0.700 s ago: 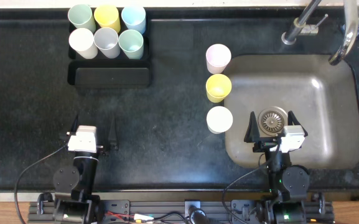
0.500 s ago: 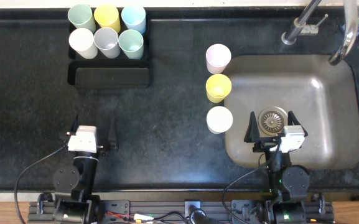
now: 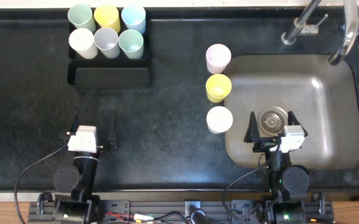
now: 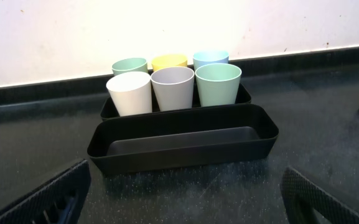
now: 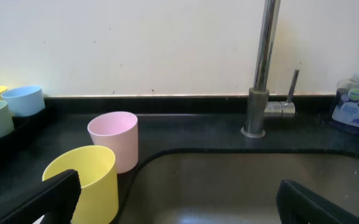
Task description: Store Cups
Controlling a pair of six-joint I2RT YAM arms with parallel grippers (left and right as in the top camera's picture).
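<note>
Cups (image 3: pixel 218 87) plain, unmarked; soap bottle (image 5: pixel 353 102) label too small to read. Left claw (image 3: pixel 94 124) wide, right claw (image 3: pixel 272 122) wide.

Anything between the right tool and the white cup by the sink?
Nothing visible. The right tool is open over the sink; the white cup stands at the sink's left rim, with only bare basin between them.

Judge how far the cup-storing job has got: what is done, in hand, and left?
Done: six cups stand in the rear black bin. In hand: nothing; the left gripper and right gripper are both open and empty. Left: the pink cup, yellow cup and white cup stand on the counter beside the sink, and the front black bin is empty.
</note>
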